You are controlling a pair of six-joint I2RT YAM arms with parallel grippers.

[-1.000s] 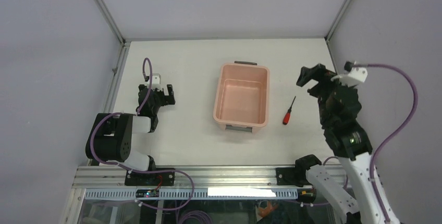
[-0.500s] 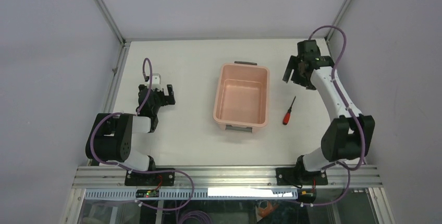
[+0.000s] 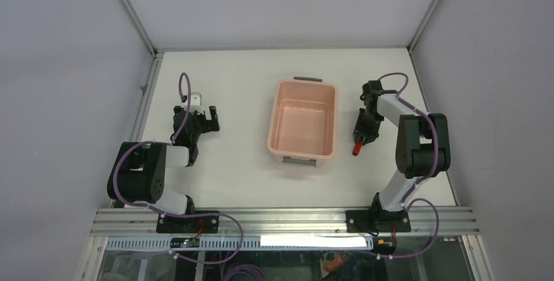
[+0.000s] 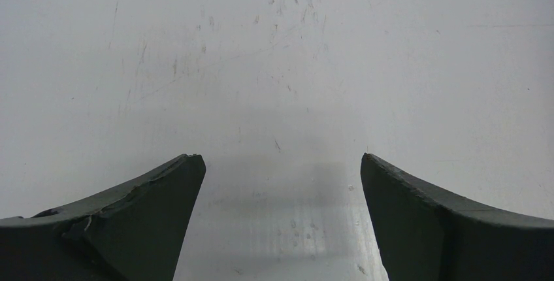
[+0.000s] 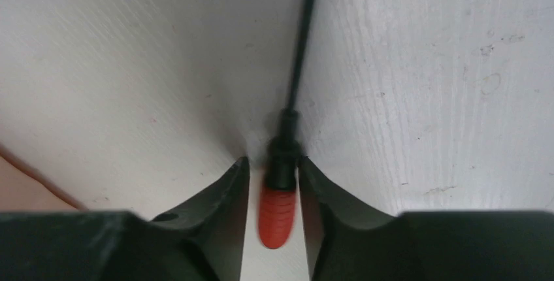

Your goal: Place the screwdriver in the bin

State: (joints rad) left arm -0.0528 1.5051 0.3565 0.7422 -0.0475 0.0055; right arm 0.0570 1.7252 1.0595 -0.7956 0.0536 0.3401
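The screwdriver, red-handled with a thin black shaft, lies on the white table just right of the bin, a pale pink tub with dark grey handles. My right gripper is down over it. In the right wrist view the right gripper has its jaws drawn in tight on either side of the screwdriver, where the red handle meets the black collar, and the shaft points away. A pink corner of the bin shows at the lower left. My left gripper rests far left, open and empty.
The white table is walled on three sides, with metal frame posts at the back corners. The right wall stands close beyond my right arm. A purple cable loops over each arm.
My right arm swung down from high at the back right onto the screwdriver, and its jaws went from wide open to tight around the handle. The left arm, bin and screwdriver have not moved.
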